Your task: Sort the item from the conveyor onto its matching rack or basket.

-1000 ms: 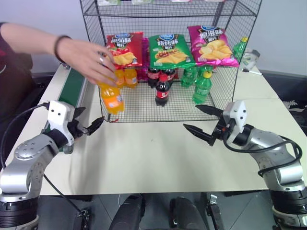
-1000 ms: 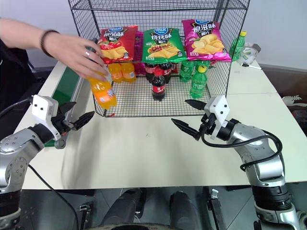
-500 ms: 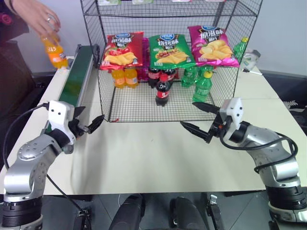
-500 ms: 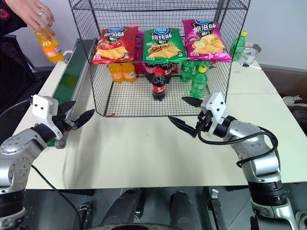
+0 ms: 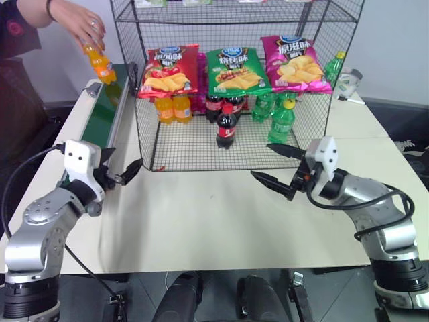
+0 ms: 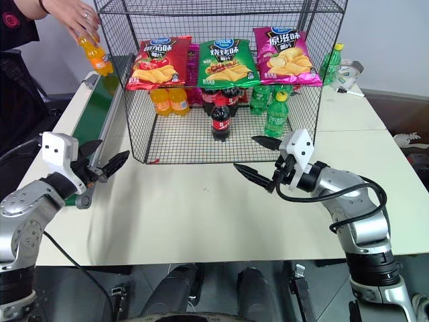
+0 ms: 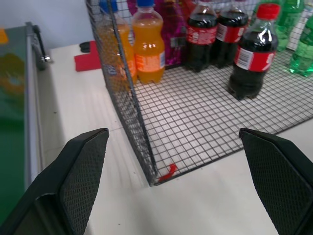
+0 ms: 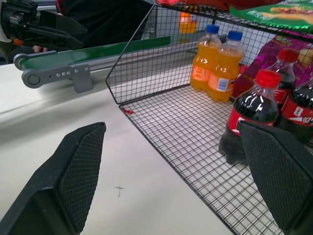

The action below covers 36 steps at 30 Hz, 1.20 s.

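Both arms held out level over the white table (image 5: 221, 221), elbows bent. Left gripper (image 5: 119, 176) sits by the near end of the conveyor (image 5: 104, 114), jaws spread wide, nothing in them. Right gripper (image 5: 276, 169) angles in toward the front of the wire rack (image 5: 234, 87), jaws also wide apart, empty. A person's hand (image 5: 82, 25) at far left holds the orange soda bottle (image 5: 100, 64) tilted, above the conveyor's far end; fingers cover its top, so cap can't be made out. Bottle is well apart from both grippers, beyond the left one. Person's arm cut off by frame edge
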{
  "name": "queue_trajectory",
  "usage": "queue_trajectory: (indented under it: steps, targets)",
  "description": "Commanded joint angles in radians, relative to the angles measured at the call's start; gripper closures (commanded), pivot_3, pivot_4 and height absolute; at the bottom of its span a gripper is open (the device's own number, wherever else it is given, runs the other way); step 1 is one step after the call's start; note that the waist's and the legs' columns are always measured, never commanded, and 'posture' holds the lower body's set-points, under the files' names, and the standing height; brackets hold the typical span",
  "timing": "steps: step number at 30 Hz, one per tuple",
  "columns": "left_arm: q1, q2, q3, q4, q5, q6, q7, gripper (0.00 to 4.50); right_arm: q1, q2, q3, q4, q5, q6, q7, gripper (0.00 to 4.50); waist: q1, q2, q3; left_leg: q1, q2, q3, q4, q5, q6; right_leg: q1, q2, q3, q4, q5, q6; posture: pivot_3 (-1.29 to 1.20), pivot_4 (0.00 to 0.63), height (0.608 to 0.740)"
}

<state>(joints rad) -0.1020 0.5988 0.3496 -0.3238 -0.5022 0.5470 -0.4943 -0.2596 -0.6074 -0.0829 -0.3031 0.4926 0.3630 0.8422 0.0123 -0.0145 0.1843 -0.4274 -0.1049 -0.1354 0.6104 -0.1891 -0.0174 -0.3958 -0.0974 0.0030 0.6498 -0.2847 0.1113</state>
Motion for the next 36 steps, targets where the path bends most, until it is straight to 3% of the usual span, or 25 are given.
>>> queue_trajectory:
  steps: [1, 19, 31, 36]
  targets:
    - [-0.011, -0.001, 0.036, -0.009, 0.006, -0.032, 0.016, 0.03, -0.009, 0.001, -0.011, -0.018, 0.001, -0.015, -0.003, 0.00, 0.000, 0.000, 0.000, 0.000, 0.000, 0.000, 0.000, 0.000, 0.000, 0.000, 0.000, 0.000, 0.000, 0.000, 0.000, 0.00, 0.150, 0.740]
    - [-0.108, -0.025, 0.146, 0.246, 0.176, -0.202, 0.273, 0.03, -0.016, 0.031, 0.007, -0.023, -0.004, -0.025, -0.019, 0.00, 0.000, 0.000, 0.000, 0.000, 0.000, 0.000, 0.000, 0.000, 0.000, -0.001, 0.000, 0.000, 0.000, 0.002, 0.003, 0.00, 0.150, 0.740]
    - [-0.062, -0.039, 0.175, 0.251, 0.210, -0.223, 0.327, 0.03, 0.002, 0.047, 0.022, -0.033, 0.000, -0.028, -0.013, 0.00, 0.000, 0.000, 0.000, 0.000, 0.000, 0.000, 0.000, 0.000, 0.000, -0.001, 0.000, 0.000, 0.000, 0.002, 0.003, 0.00, 0.150, 0.740]
    - [-0.045, -0.035, 0.199, 0.282, 0.182, -0.302, 0.267, 0.03, 0.003, 0.049, 0.022, -0.027, -0.002, -0.034, -0.010, 0.00, 0.000, 0.000, 0.000, 0.000, 0.000, 0.000, 0.000, 0.000, 0.000, -0.001, 0.000, 0.000, 0.000, 0.002, 0.003, 0.00, 0.150, 0.740]
